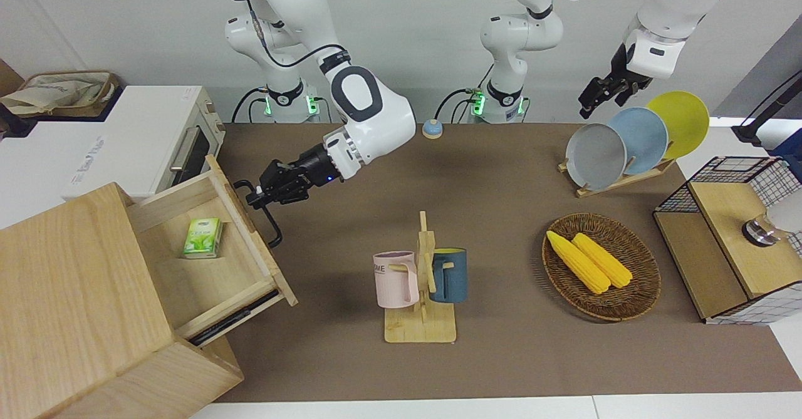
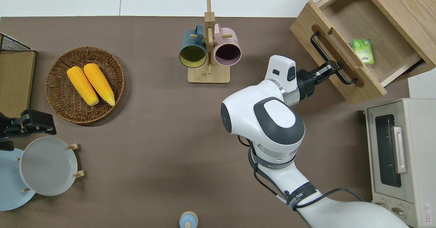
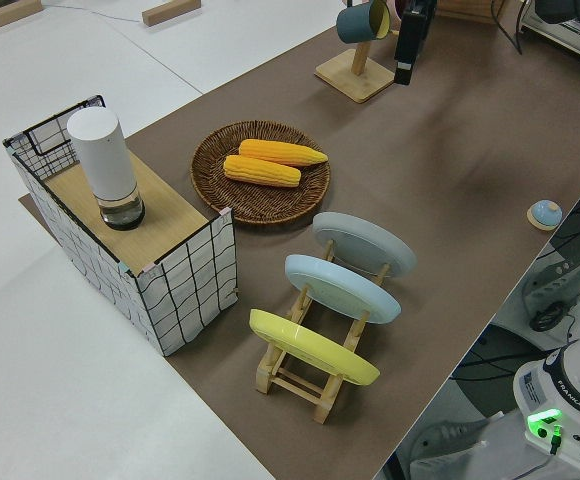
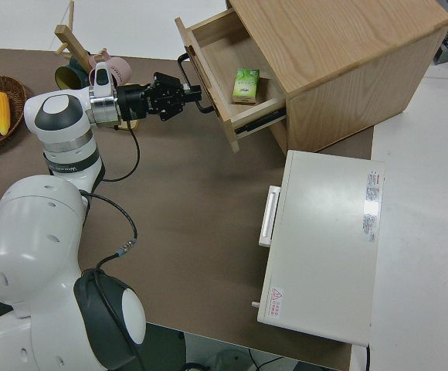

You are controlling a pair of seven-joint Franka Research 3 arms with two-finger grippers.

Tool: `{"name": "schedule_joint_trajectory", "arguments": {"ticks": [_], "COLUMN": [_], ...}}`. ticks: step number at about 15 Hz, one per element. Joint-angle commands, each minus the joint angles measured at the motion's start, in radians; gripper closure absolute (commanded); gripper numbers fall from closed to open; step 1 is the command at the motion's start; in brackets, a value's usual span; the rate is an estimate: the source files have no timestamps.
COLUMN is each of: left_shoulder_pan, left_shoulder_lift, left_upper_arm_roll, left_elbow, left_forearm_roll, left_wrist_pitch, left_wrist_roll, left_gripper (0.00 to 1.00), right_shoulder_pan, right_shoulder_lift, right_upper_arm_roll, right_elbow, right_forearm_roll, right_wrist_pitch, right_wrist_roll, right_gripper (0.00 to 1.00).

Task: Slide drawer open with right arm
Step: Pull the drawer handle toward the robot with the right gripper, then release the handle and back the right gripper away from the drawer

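Note:
The light-wood drawer [image 1: 250, 234] stands pulled well out of the pale wood cabinet [image 1: 69, 294] at the right arm's end of the table. My right gripper [image 1: 254, 195], with its blue wrist light on, is shut on the end of the drawer's black bar handle [image 1: 268, 223] that is nearer to the robots. The overhead view shows the same grip [image 2: 332, 67] on the handle [image 2: 323, 56] of the drawer [image 2: 303, 23]. A green packet [image 1: 202, 238] lies inside the drawer. The left arm is parked.
A white toaster oven [image 1: 182, 143] stands beside the cabinet, nearer to the robots. A wooden mug rack [image 1: 421, 281] with two mugs stands mid-table. A wicker basket [image 1: 639, 294] with corn, a plate rack [image 1: 626, 143] and a wire-mesh box [image 1: 733, 237] are toward the left arm's end.

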Motion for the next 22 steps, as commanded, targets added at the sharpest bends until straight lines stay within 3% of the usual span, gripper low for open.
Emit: {"name": "schedule_joint_trajectory", "arguments": {"ticks": [1,4,7,12,18,22], "left_shoulder_pan": [-0.004,-0.004,-0.004,-0.004,-0.004,-0.004], "left_shoulder_lift": [-0.008,-0.008,-0.008,-0.008,-0.008,-0.008], "left_upper_arm_roll": [0.005,0.005,0.005,0.005,0.005,0.005], "left_elbow": [0.000,0.000,0.000,0.000,0.000,0.000], "left_forearm_roll": [-0.004,-0.004,-0.004,-0.004,-0.004,-0.004], "left_wrist_pitch": [-0.002,-0.002,-0.002,-0.002,-0.002,-0.002], "left_wrist_roll": [0.010,0.010,0.010,0.010,0.010,0.010], "left_gripper": [0.01,0.01,0.01,0.01,0.01,0.01], "right_shoulder_pan": [0.014,0.014,0.013,0.014,0.014,0.014], "right_shoulder_lift": [0.004,0.009,0.010,0.012,0.019,0.021], "right_upper_arm_roll": [0.054,0.101,0.127,0.147,0.199,0.203], "right_elbow": [0.053,0.070,0.070,0.073,0.093,0.093], "right_forearm_roll": [0.031,0.037,0.048,0.066,0.080,0.080], "right_wrist_pitch": [-0.058,-0.107,-0.134,-0.162,-0.211,-0.217], "right_wrist_roll": [-0.054,-0.048,-0.045,-0.043,-0.043,-0.042], "right_gripper": [1.000,1.000,1.000,1.000,0.994,0.978]}}
